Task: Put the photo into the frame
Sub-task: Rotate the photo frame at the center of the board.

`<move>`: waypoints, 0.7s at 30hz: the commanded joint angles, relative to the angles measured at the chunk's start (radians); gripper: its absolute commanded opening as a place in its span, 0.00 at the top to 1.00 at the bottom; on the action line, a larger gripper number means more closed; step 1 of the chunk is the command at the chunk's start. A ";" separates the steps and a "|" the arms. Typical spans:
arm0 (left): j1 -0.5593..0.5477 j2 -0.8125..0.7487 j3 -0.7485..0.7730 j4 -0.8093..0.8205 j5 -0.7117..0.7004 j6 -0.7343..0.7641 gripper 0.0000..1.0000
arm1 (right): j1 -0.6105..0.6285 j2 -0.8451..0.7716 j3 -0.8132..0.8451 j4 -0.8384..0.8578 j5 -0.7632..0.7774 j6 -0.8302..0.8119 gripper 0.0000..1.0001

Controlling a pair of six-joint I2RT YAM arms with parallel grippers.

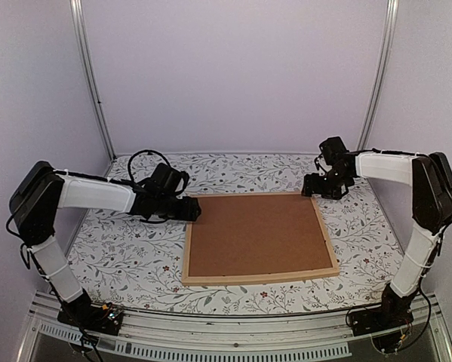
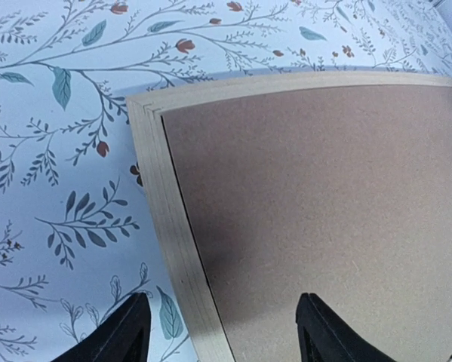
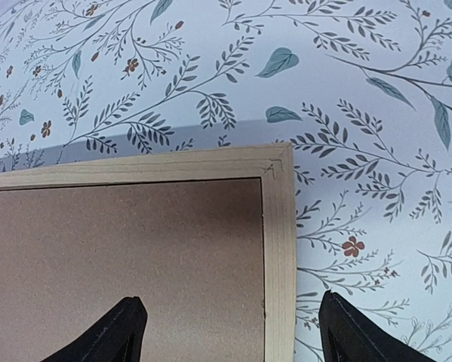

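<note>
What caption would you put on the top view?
Wooden frame filled by a brown board lies flat on the floral cloth, left gripper and right gripper open at its far corners.

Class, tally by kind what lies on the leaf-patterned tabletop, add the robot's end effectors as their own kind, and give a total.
Light natural-wood rectangular picture frame: 1
Plain brown rectangular backing board: 1
Black two-finger end effectors: 2 (left end effector, right end effector)
Total: 4
</note>
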 commanded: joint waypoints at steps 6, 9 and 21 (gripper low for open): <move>0.036 0.099 0.113 -0.027 -0.008 0.051 0.30 | -0.019 0.153 0.089 0.091 -0.064 -0.020 0.12; 0.039 0.149 0.161 -0.039 -0.032 0.064 0.30 | -0.019 0.175 0.084 0.094 -0.042 -0.023 0.12; 0.030 0.269 0.196 -0.064 -0.122 0.065 0.30 | -0.018 0.188 -0.045 0.150 -0.031 -0.029 0.13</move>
